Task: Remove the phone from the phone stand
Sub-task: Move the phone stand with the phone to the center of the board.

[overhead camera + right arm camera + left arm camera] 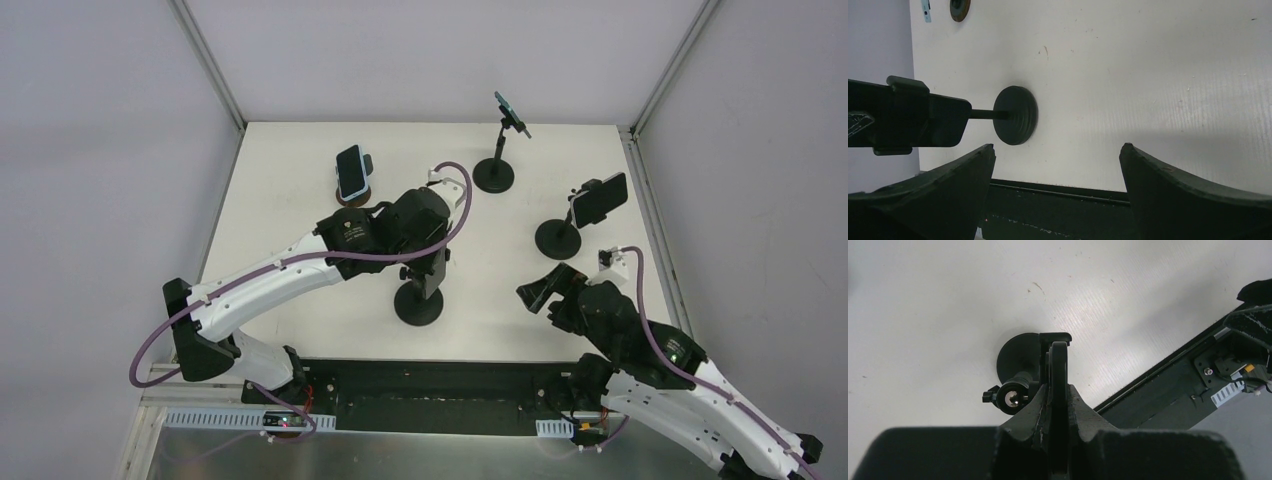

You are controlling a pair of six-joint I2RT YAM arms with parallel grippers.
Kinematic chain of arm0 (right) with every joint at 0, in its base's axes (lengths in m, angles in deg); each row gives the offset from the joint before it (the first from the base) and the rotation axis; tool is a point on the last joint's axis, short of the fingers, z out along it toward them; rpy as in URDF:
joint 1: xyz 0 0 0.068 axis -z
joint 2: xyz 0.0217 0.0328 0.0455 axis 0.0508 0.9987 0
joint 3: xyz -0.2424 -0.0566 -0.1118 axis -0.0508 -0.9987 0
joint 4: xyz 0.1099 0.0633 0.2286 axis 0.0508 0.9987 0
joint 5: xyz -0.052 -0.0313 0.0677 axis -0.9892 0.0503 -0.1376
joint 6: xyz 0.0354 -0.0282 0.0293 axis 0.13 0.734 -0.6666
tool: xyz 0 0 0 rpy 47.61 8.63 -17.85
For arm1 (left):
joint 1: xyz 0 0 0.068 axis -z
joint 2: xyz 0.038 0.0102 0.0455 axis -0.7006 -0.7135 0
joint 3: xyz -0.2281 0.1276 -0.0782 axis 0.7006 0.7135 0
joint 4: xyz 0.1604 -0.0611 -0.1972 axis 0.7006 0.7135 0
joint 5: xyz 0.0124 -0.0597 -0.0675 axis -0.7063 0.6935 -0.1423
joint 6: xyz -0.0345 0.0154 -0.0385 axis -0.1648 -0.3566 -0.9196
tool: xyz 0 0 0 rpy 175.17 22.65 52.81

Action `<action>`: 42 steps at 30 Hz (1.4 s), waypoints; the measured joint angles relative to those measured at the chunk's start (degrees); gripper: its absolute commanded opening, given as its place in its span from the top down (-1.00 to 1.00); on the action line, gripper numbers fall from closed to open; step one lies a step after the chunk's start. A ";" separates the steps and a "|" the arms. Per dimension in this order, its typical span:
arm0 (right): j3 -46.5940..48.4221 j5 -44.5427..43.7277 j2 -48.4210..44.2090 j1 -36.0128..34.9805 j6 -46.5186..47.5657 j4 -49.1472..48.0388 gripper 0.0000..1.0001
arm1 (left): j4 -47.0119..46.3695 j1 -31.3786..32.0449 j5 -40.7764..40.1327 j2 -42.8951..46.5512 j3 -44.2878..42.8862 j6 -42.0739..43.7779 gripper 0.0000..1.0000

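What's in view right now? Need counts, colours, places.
table: one, white, under everything.
blue phone: one, back left, on brown round stand.
teal phone: one, back centre, on black pole stand.
black phone: one, right side, sideways on black stand.
near stand: one, black, front centre.
thin dark phone: one, seen edge-on, apparently clamped in near stand.
left tool: one, black, shut on thin dark phone.
right tool: one, black, open, empty, front right.

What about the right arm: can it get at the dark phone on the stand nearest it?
Probably yes: right gripper is open, the right-hand phone sits close, off-centre, with nothing between them.
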 measured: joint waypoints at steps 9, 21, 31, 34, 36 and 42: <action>0.00 0.04 1.27 0.00 0.98 -0.81 -0.98 | -0.11 0.00 -5.64 -2.01 -0.66 -1.73 1.00; -0.63 1.57 3.74 0.00 3.02 -3.85 -0.98 | -0.52 -0.55 -6.69 -2.49 -0.68 -5.81 0.56; -0.66 2.21 4.79 0.00 3.63 -4.59 -0.98 | -2.80 -0.92 -6.80 -2.21 -0.74 -7.08 -0.41; -0.66 2.19 4.72 0.00 3.63 -4.55 -0.98 | -3.10 -0.92 -6.80 -1.62 -0.76 -7.06 -0.47; -0.61 2.16 4.72 0.00 3.63 -4.39 -0.98 | -3.19 -0.92 -6.78 -1.01 -0.79 -6.97 -0.55; 4.07 1.03 5.77 0.00 2.49 0.20 -0.98 | -3.26 -1.29 -6.67 1.68 -2.16 -4.20 -0.74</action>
